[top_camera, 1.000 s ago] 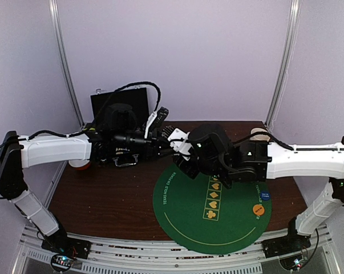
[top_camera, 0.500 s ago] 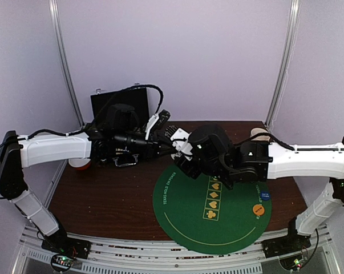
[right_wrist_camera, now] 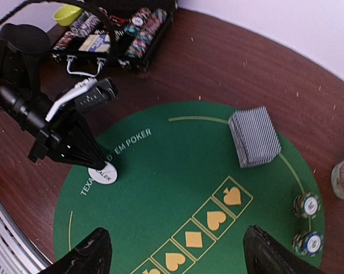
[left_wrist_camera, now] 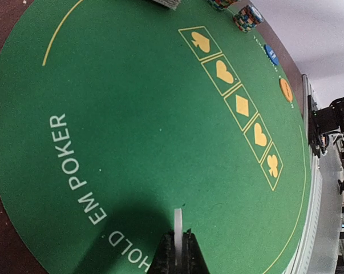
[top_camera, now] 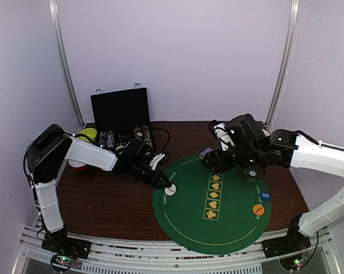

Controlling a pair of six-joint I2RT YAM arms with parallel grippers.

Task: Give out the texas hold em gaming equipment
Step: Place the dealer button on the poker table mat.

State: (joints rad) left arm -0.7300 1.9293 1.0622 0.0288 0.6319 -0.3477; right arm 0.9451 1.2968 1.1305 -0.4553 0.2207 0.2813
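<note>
My left jaws pinch the white dealer disc (right_wrist_camera: 102,174), a thin, stiff, smooth round. It is held low at the left edge of the green felt mat (top_camera: 234,228), over the printed lettering. I cannot tell whether it touches the felt. The disc juts straight out from the jaw tips, so setting it down falls to the left arm. My right jaws hang spread and empty above the striped-backed card deck (right_wrist_camera: 254,136) at the mat's far edge, near two banded chip stacks (right_wrist_camera: 306,205).
</note>
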